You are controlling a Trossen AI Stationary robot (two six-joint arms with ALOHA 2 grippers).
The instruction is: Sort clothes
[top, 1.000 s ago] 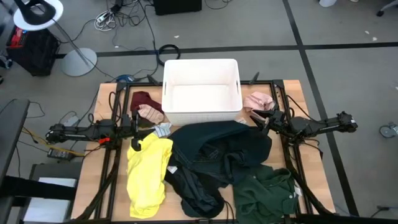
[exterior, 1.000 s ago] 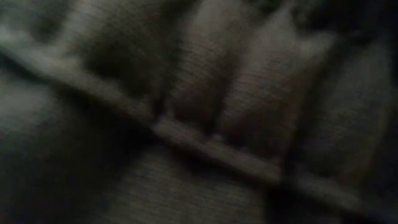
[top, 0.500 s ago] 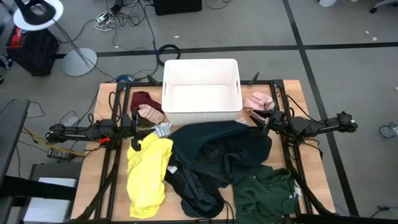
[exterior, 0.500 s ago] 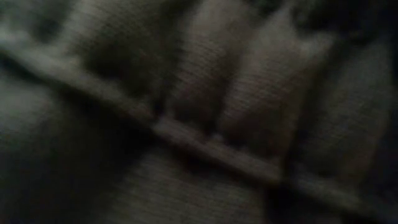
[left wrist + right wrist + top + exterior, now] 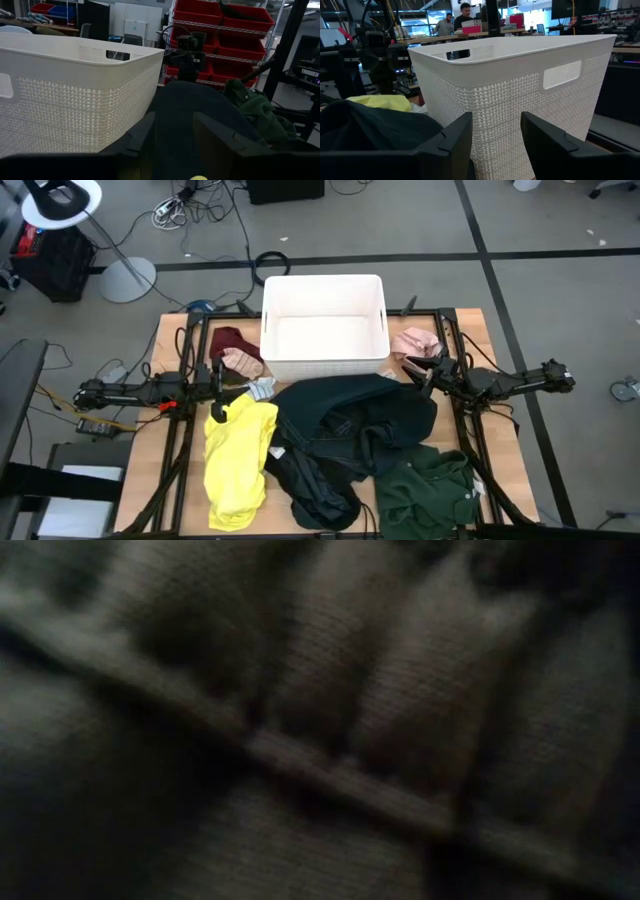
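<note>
Left arm lies low and straight along the table's 9 o'clock side, reaching toward centre. Left gripper [image 5: 219,392] at the arm's inner end; in its wrist view the two dark fingers [image 5: 142,137] stand parted with a clear gap, nothing between them.

Right arm mirrors it from the 3 o'clock side, stretched flat toward centre. Right gripper [image 5: 412,370] at its tip; its fingers [image 5: 452,137] also spread apart, holding nothing. Both grippers point inward, facing one another, well apart.

Even overhead light, soft shadows; the low view is dark and blurred by dark fabric [image 5: 320,720] against its lens
</note>
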